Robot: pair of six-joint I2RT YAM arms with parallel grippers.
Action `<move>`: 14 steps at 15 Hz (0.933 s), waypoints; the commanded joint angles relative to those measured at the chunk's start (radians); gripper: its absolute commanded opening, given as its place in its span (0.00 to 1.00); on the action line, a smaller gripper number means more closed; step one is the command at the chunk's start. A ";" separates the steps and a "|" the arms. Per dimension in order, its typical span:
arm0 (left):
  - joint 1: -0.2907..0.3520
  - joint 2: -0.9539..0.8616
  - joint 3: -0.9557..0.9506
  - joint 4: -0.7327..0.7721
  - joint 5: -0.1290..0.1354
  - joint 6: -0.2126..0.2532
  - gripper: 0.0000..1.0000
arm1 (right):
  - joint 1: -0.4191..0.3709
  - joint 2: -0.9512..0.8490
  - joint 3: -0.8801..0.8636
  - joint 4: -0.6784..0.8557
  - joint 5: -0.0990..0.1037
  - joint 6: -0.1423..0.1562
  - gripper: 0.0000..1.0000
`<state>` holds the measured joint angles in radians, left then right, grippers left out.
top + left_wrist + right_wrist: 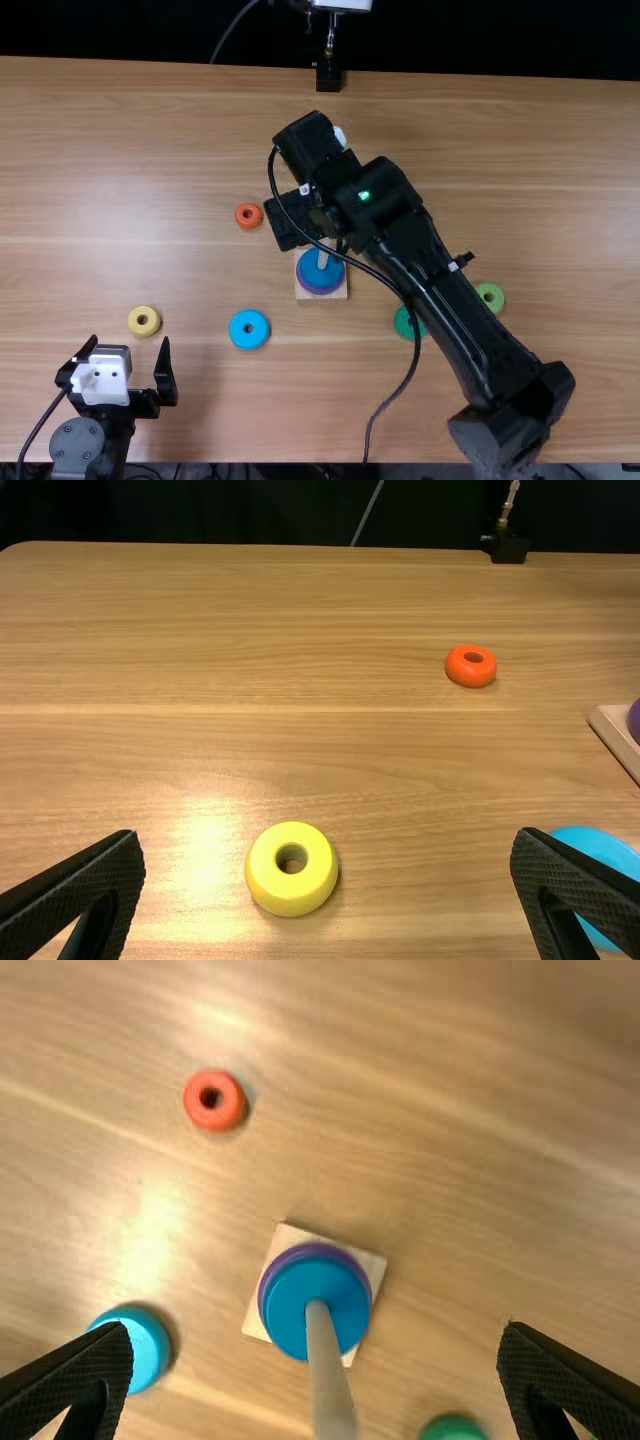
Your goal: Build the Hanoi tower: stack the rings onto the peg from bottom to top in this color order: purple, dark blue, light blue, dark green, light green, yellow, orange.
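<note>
My left gripper (126, 362) stands open at the lower left, near the yellow ring (144, 321); in its wrist view the gripper (328, 845) has that ring (291, 869) beyond its gap. My right gripper (290, 222) is over the peg base (335, 294). In the right wrist view the gripper (316, 1332) is open and empty, above the peg (327, 1370). A dark blue ring (308, 1305) lies on the purple ring (276, 1277), both around the peg. Loose on the table are the orange (249, 215), light blue (249, 329), dark green (405, 322) and light green (490, 296) rings.
The right arm (440, 270) stretches diagonally over the table (120, 180), passing close to both green rings. Its cable (411, 370) loops beside the dark green ring. A black fixture (329, 76) stands at the far edge.
</note>
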<state>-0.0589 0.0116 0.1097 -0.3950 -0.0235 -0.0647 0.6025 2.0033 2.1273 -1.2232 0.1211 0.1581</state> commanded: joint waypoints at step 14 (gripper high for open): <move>0.001 -0.012 -0.110 -0.074 -0.006 0.006 1.00 | -0.567 -1.212 -1.287 0.981 0.022 -0.215 1.00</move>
<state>-0.0589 0.0116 0.1093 -0.3946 -0.0231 -0.0647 0.0547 0.8089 0.8654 -0.2459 0.1425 -0.0345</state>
